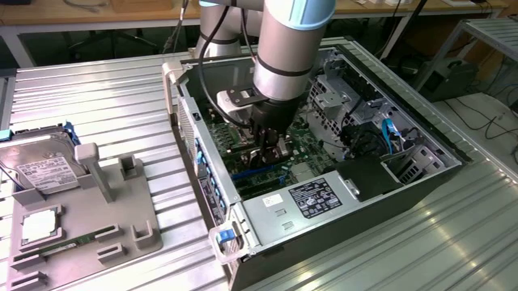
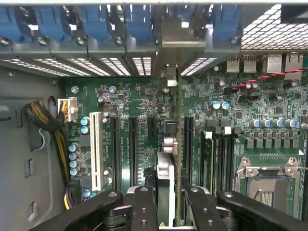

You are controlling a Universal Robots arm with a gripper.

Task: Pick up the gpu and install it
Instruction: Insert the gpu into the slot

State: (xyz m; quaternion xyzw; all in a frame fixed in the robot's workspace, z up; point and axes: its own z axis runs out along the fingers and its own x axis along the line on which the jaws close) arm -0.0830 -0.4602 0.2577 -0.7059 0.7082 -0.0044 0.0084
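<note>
A ribbed metal table (image 1: 97, 103) spans the exterior view. An open computer case (image 1: 348, 236) lies on its side on the table, from the centre out toward 4 o'clock. The grey robot arm (image 1: 283, 54) comes in from 12 o'clock and reaches straight down into the case. Inside, the green motherboard (image 1: 304, 159) lines the case floor, and a silver power supply (image 1: 312, 200) with a black label sits toward 5 o'clock.

At 8 o'clock, well apart from the case, a grey parts fixture (image 1: 121, 212) holds a hard drive (image 1: 40, 167) and a narrow memory stick (image 1: 57, 248). No graphics card is in it.

The gpu (image 2: 179, 139) is inside the case, between the gripper's fingers at the centre of the exterior view. In the wrist view the card stands on edge over the motherboard (image 2: 139, 91), and the rim of its black fan shows between the fingers. The gripper (image 2: 169, 197) has its jaws narrow but opening, one black finger easing off each face of the card. The card's silver end bracket (image 2: 180, 41) reaches up to the rear wall of the case, by the row of blue slot clips (image 2: 96, 21). Beside the card run several long black expansion slots (image 2: 132, 144), which look unfilled.

The pick-up appears to be done, and the card has been carried to the board and lined up along a slot. Whether its lower edge is seated in the slot cannot be told. The installation therefore reads as close but not confirmed, with the card just being let go.
</note>
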